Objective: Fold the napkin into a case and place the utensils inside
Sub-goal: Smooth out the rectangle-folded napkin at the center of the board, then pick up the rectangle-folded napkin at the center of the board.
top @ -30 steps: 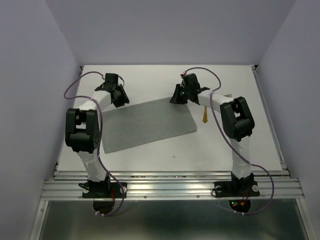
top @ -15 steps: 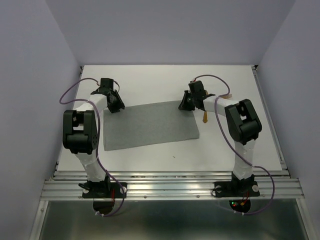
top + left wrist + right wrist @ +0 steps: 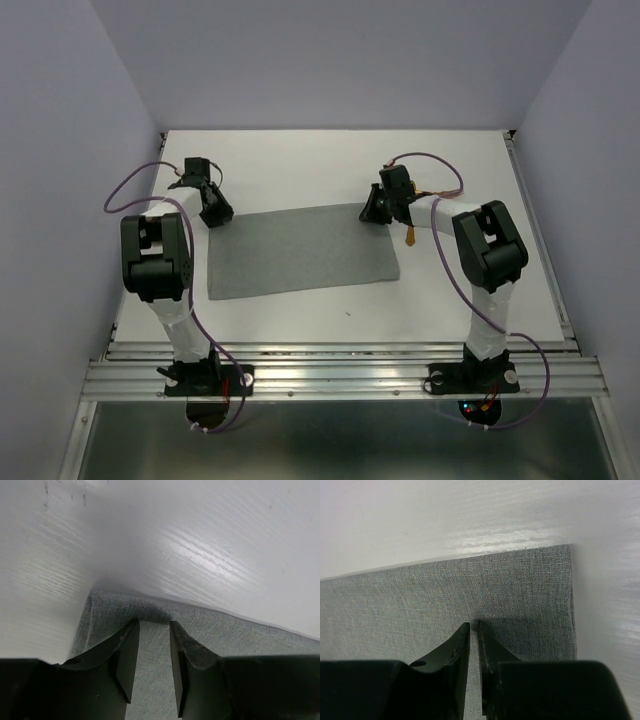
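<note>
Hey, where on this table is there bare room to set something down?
Bare table runs along the far edge beyond the napkin, and a strip between its near edge and the rail. The left claw and right claw crowd the napkin's far corners; a utensil lies by the right arm.

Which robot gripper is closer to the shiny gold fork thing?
Right. The right gripper sits at the napkin's far right corner, just beside the golden utensil. The left gripper is at the far left corner, across the napkin.

Your left gripper (image 3: 217,214) and right gripper (image 3: 371,212) crowd the napkin (image 3: 300,250) far corners. A utensil (image 3: 410,232) lies beside the right forearm; near tabletop (image 3: 330,310) is open
</note>
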